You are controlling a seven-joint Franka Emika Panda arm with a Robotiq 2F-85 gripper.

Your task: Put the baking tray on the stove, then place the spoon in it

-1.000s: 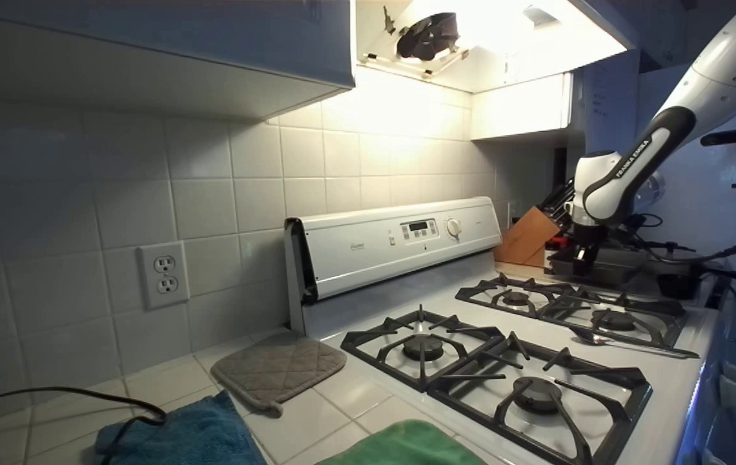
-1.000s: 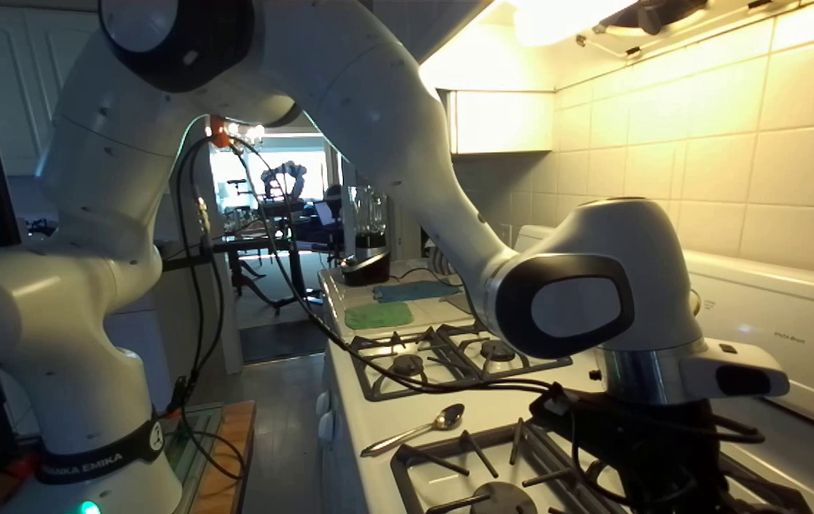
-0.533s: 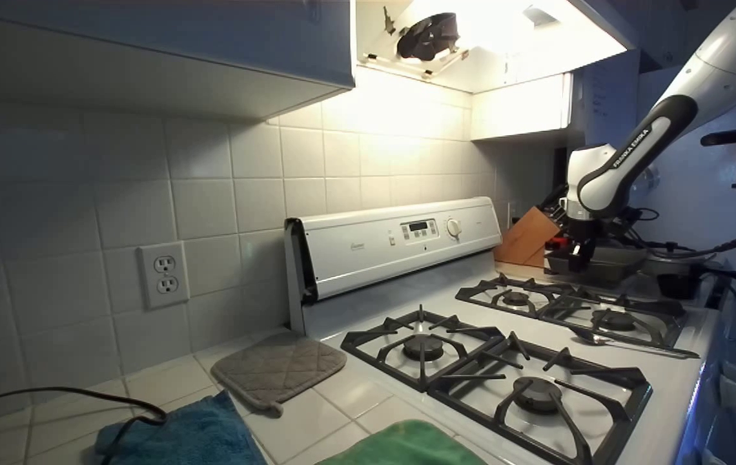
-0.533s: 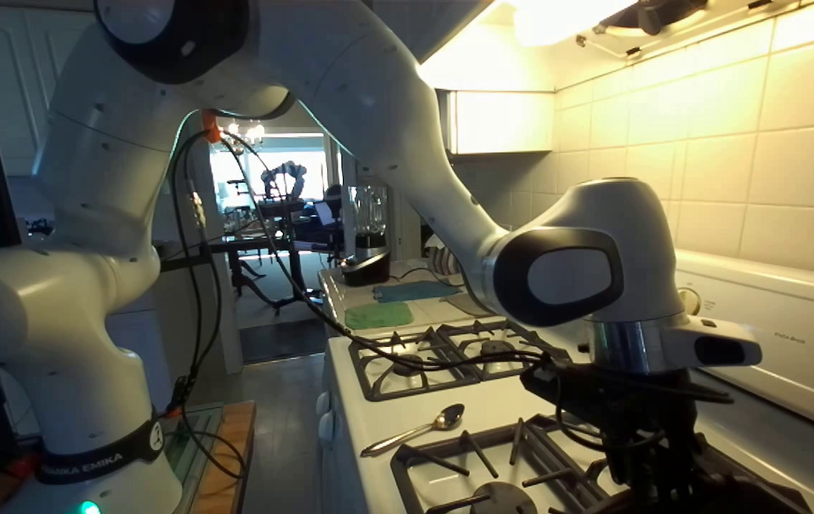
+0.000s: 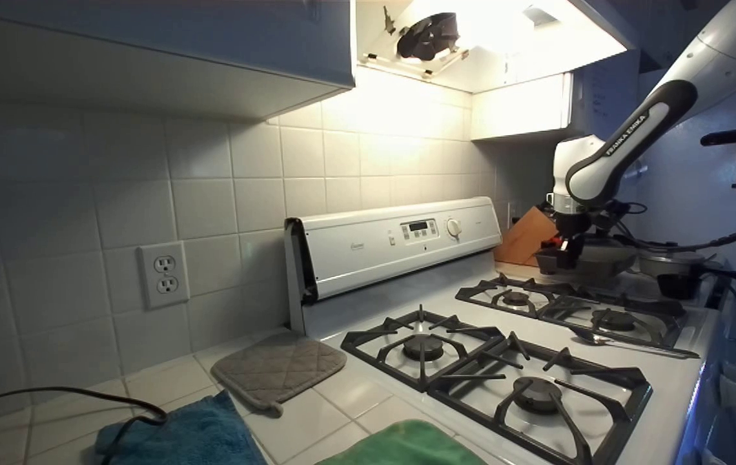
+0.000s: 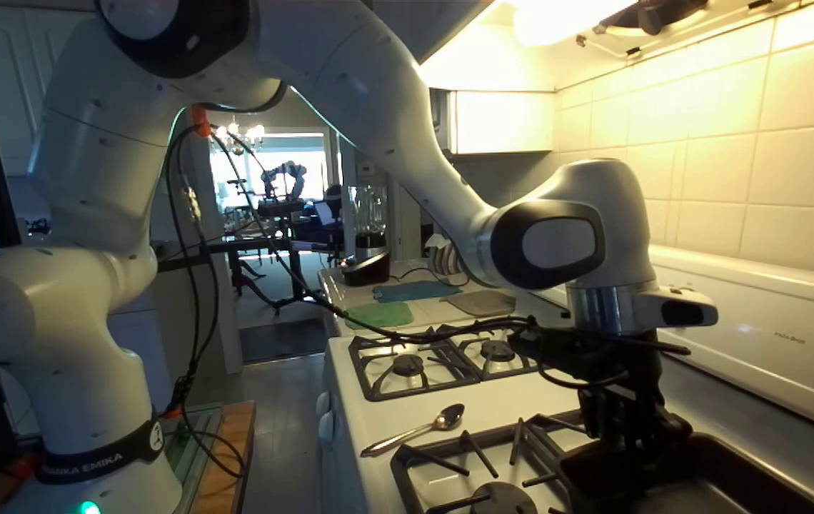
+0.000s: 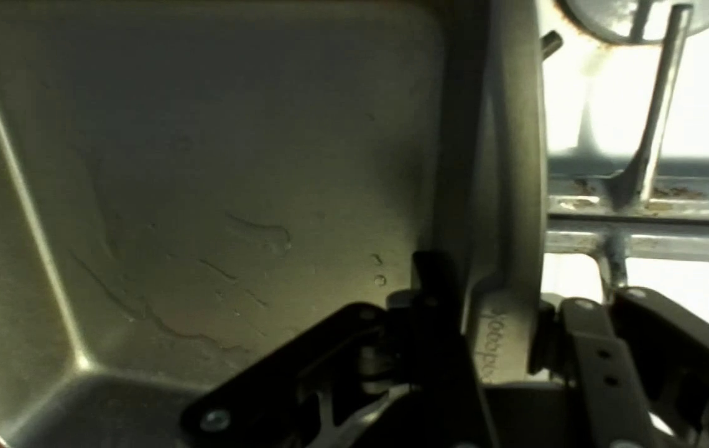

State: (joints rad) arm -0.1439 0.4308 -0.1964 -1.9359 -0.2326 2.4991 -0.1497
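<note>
- Tiled wall (image 5: 232,187) behind, hood light (image 6: 571,18) on.
- Pincer (image 7: 491,302) clamped on tray (image 7: 255,155) by its rim; tray at the end grates (image 7: 690,242) — touching or not, can't tell.
- I'd judge: grip done; left — tray onto stove (image 6: 485,401), then spoon (image 6: 414,431) in.
- Spoon lies on stove, between grates.
- Table (image 5: 306,405): blue cloth (image 5: 190,433), green cloth (image 5: 407,445), grey mat (image 5: 281,368).

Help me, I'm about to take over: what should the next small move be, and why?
Probably ease the baking tray over the burner grates of the stove: the gripper is shut on the tray's wall, and the wrist view shows grates beyond that gripped side, suggesting the tray is not fully above them.
</note>
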